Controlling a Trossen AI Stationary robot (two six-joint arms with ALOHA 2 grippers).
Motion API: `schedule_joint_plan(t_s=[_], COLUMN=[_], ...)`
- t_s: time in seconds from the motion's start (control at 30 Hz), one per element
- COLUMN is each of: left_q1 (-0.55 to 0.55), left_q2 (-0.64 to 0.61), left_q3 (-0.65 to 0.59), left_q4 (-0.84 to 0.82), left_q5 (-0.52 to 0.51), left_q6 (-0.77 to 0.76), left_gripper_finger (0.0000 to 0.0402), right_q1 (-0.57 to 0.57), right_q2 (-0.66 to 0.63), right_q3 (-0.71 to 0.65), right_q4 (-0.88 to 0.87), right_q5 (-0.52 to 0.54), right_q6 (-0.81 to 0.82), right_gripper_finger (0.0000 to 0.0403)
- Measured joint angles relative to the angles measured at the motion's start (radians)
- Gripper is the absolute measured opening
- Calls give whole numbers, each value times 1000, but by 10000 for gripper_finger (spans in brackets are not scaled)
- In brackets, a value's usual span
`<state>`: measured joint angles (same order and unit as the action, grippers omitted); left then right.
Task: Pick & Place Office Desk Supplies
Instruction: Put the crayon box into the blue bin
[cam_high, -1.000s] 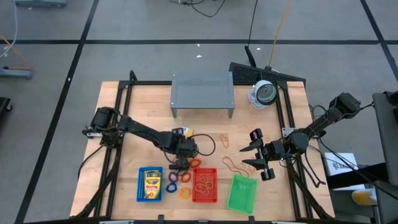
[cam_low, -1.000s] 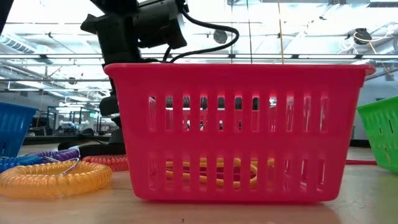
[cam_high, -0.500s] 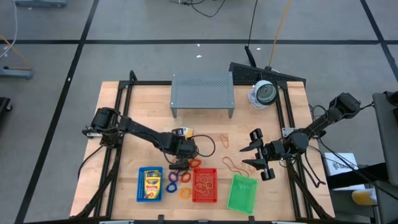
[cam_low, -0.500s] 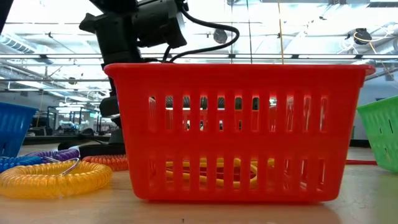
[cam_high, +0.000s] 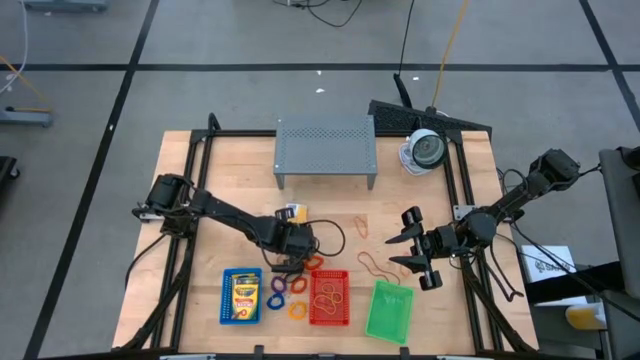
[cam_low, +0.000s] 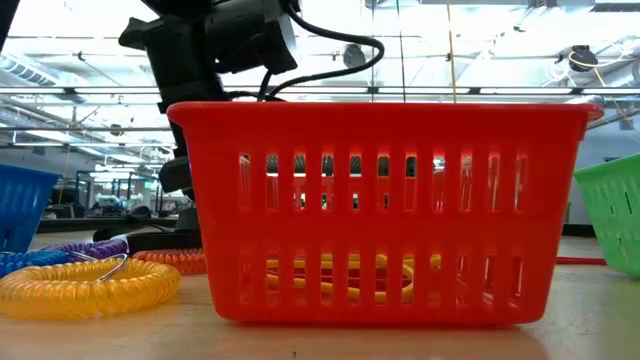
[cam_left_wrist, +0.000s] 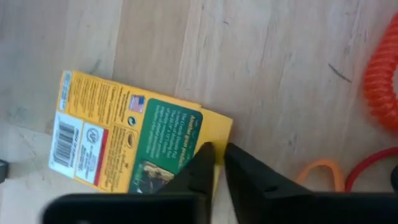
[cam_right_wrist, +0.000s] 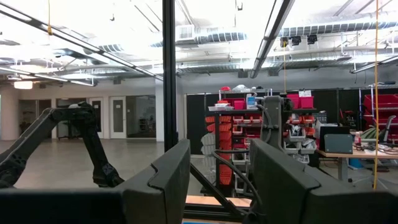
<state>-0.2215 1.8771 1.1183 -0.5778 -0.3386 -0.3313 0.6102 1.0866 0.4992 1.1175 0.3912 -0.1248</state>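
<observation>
- The left gripper (cam_left_wrist: 216, 163) has its two dark fingers nearly together, pinching the edge of a flat yellow-and-green cardboard crayon box (cam_left_wrist: 134, 145) that lies on the table just behind the red mesh tray (cam_high: 329, 297).
- Whether the pinch is firm is hard to tell, since only a thin edge sits between the fingers.
- The step in hand looks like the pick of this box; the next move likely calls for a straight lift, then a carry to the blue mesh tray (cam_high: 241, 296), where another crayon box (cam_high: 245, 293) already lies.
- An orange coiled ring (cam_left_wrist: 381, 78) lies near.
- The right gripper (cam_high: 412, 252) waits with fingers apart above the table's right side.
- The surface is a pale wooden table (cam_high: 200, 180); beyond it is a bright workshop with shelving (cam_right_wrist: 249, 118).
</observation>
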Motion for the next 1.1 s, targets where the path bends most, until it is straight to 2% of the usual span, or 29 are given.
schedule_joint_plan(t_s=[0.1, 0.63, 0.97, 1.1], left_q1=[-5, -18, -69, -92], left_q2=[0, 0, 0, 0], left_q3=[0, 15, 165, 251], left_q4=[1, -11, -167, -281], left_q5=[-5, -3, -3, -47], left_q6=[0, -45, -45, -53], left_gripper_finger=[8, 3, 2, 2], right_q1=[0, 0, 0, 0], right_q2=[0, 0, 0, 0], right_q3=[0, 0, 0, 0], right_q4=[0, 0, 0, 0], right_q5=[0, 0, 0, 0], right_q6=[0, 0, 0, 0], right_gripper_finger=[155, 155, 155, 155])
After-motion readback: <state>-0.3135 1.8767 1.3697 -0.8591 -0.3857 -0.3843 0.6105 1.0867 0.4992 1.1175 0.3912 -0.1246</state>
